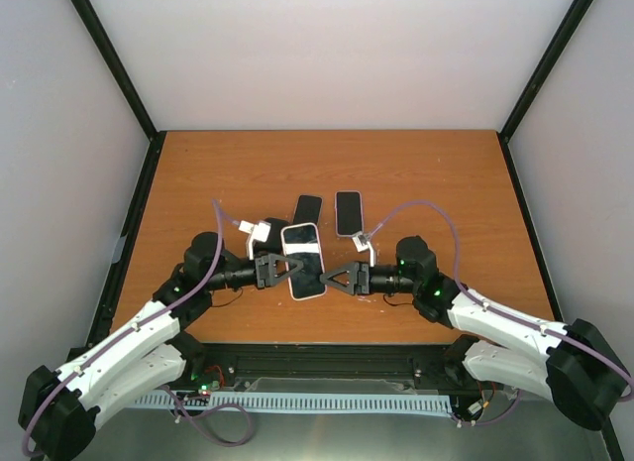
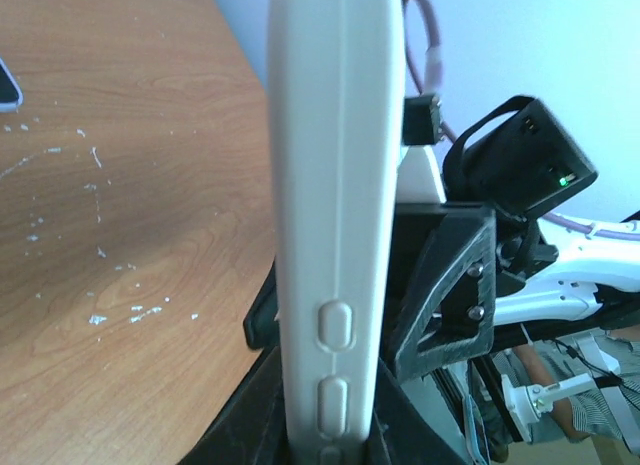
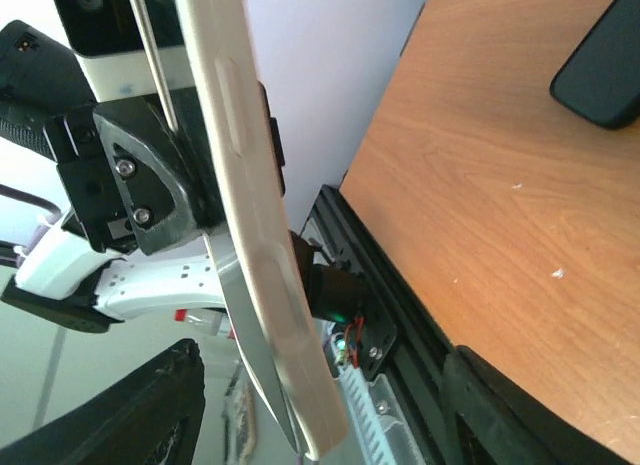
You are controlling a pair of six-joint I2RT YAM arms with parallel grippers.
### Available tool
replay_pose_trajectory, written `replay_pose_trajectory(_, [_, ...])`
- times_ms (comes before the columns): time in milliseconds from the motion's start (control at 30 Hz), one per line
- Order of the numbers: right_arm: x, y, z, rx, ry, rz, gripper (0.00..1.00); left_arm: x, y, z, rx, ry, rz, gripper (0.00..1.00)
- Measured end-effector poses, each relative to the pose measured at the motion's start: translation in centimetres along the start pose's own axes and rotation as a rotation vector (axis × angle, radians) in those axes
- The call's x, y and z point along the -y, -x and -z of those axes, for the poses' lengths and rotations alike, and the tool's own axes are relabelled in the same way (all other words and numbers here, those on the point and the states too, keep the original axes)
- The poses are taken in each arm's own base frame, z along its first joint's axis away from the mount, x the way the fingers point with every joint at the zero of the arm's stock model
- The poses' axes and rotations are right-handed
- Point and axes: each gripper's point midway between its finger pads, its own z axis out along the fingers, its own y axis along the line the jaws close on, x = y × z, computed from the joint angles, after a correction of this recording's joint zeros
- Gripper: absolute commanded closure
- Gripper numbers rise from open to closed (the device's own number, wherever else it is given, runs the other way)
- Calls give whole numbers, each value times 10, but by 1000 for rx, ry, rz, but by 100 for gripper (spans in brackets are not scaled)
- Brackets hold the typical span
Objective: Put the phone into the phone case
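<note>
the phone (image 1: 302, 260) sits face up inside the white phone case (image 1: 309, 295), its dark screen framed by the white rim, held above the near middle of the worktop (image 1: 426, 173) between the two arms. whether it is fully seated cannot be told. the left end effector (image 1: 280, 270) is clamped on the left long edge of the case; in the left wrist view the case's side (image 2: 335, 185) with its moulded buttons rises straight out of the closed fingers (image 2: 250, 425). the right end effector (image 1: 335, 278) is at the right edge with its fingers (image 3: 140, 405) apart, the case (image 3: 250, 235) standing between them with space on both sides. farther back, a black phone (image 1: 308, 209) and a second phone (image 1: 348, 212) lie flat on the worktop, near each other.
</note>
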Motion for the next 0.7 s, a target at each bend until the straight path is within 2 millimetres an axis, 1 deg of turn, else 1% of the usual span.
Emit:
replay_pose_trajectory(67, [0, -4, 0, -10, 18, -11, 48, 2, 5, 0, 20, -6, -7, 100])
replay_pose_trajectory(233, [-5, -8, -4, -24, 93, -48, 81, 1, 10, -1, 41, 0, -11, 100])
replay_pose_trajectory(333, [-2, -11, -3, -20, 114, -77, 95, -1, 12, -2, 47, 10, -4, 100])
replay_pose_trajectory(367, [-3, -12, -3, -21, 126, -84, 97, -2, 11, -2, 47, 16, 3, 100])
replay_pose_trajectory(567, [-5, -11, 0, 3, 153, -82, 97, -3, 13, -3, 46, 21, 26, 99])
replay_pose_trajectory(600, [-4, -11, 0, 7, 152, -84, 97, -3, 14, -4, 45, 22, 29, 93])
replay_pose_trajectory(700, [-2, -10, 0, 19, 140, -88, 97, -6, 14, -5, 42, 30, 43, 59])
